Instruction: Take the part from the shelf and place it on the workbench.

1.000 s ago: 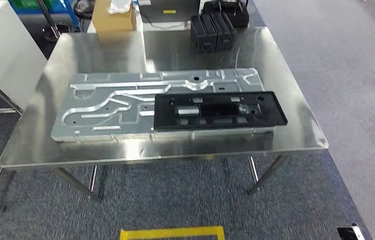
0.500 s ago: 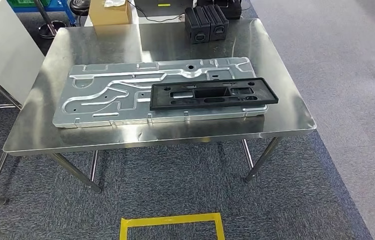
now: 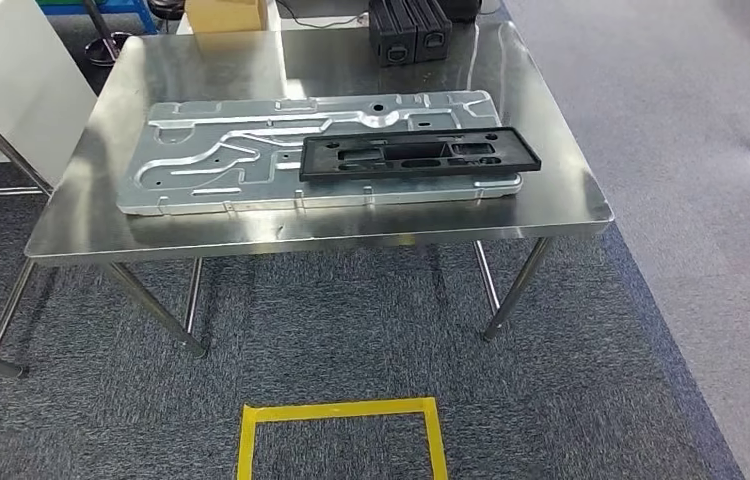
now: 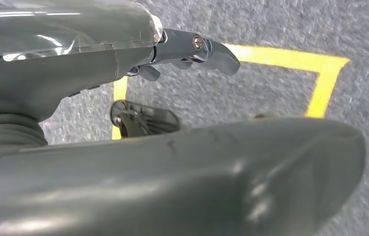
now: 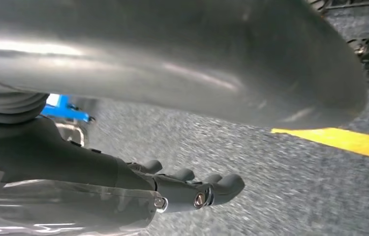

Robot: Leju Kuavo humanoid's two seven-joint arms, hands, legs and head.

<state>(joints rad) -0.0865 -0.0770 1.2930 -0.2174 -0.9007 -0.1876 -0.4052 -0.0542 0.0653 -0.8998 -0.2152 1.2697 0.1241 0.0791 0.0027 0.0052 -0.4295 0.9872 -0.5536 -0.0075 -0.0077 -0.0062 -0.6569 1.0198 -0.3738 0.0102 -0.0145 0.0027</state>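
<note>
The black part (image 3: 419,154) lies on the grey plate (image 3: 251,160) on the counter (image 3: 571,205), long axis left to right, ahead of me; my left robot hand (image 4: 172,54) and right robot hand (image 5: 192,189) hang empty, fingers loosely apart, over the floor

Empty left robot hand (image 4: 172,73) above grey carpet (image 4: 271,93), yellow tape (image 4: 320,73).

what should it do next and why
Probably turn away toward the shelf for another part, though no shelf is in view. The black plastic frame already lies on the grey metal plate on the steel workbench. The left hand and right hand hang empty over the carpet near the yellow tape square.
</note>
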